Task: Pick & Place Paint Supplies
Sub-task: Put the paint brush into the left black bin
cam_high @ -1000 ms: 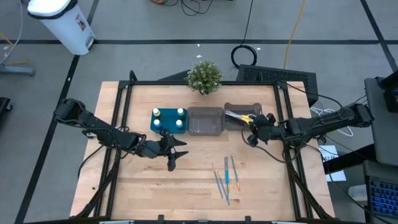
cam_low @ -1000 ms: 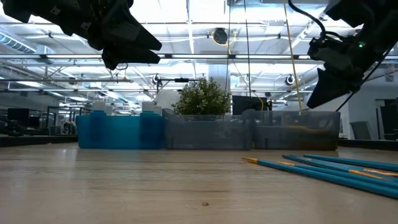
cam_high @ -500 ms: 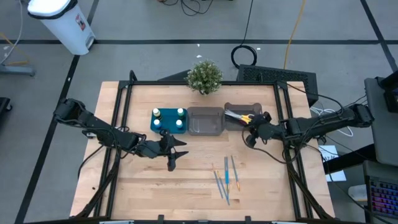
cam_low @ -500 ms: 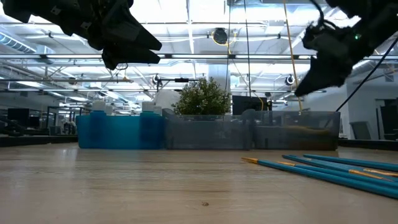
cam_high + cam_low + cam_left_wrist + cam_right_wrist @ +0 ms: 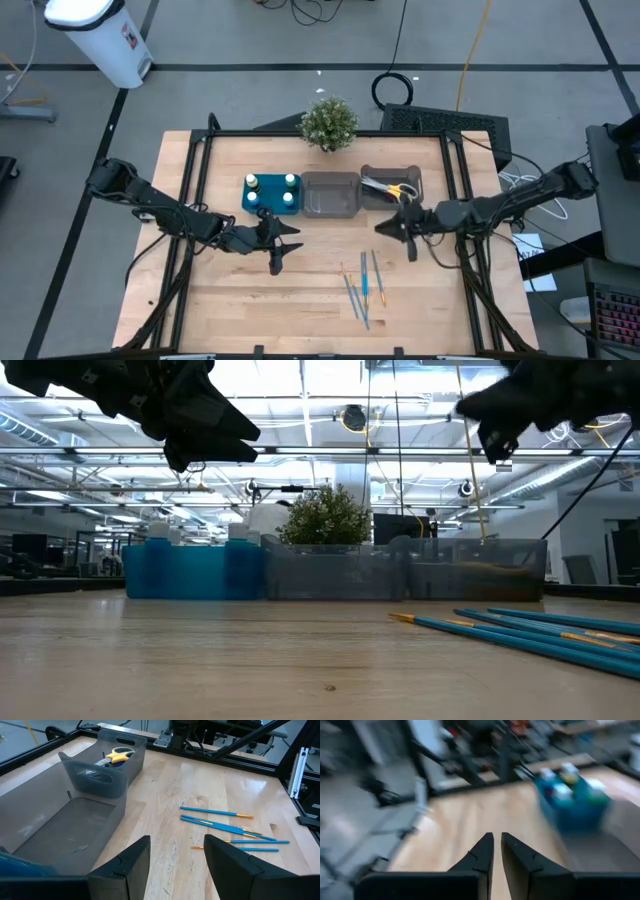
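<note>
Right tool (image 5: 393,229) now clear of the right-hand grey bin (image 5: 391,189), swung toward six o'clock of it, above bare surface (image 5: 320,300); fingers nearly together, nothing between them. Scissors (image 5: 392,187) lying inside that bin: drop-off judged complete. Four bottles (image 5: 270,190) standing in teal tray (image 5: 247,203) at nine o'clock. Blue brushes (image 5: 364,285) loose near six o'clock, likely next. Left tool (image 5: 281,238) parted, empty, unmoved beside tray.
</note>
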